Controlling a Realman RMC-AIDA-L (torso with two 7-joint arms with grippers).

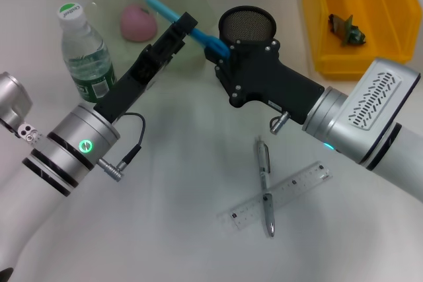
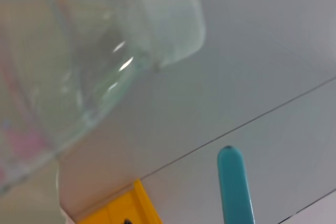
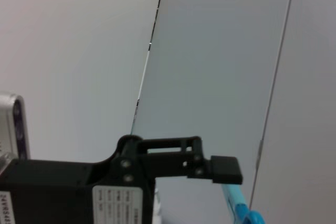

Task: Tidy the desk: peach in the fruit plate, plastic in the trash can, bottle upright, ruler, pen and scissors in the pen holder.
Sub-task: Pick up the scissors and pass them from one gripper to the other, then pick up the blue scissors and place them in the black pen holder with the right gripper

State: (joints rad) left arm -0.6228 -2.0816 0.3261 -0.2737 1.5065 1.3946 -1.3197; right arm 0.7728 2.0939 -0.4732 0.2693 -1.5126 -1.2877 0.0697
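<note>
I see both tools meeting on the blue-handled scissors [image 1: 188,26], left tool [image 1: 184,28] open, right tool [image 1: 221,54] gripping, blocking the mesh pen holder [image 1: 248,24].

Blue-handled scissors [image 1: 192,29] between both grippers.

Left hand [image 1: 186,26] and right hand [image 1: 220,51] meet, raised.

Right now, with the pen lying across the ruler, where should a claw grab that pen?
Best on the pen's upper barrel, coming straight down: that end lies clear on the table, while lower down it crosses the ruler. Set the claw across the slim barrel.
</note>
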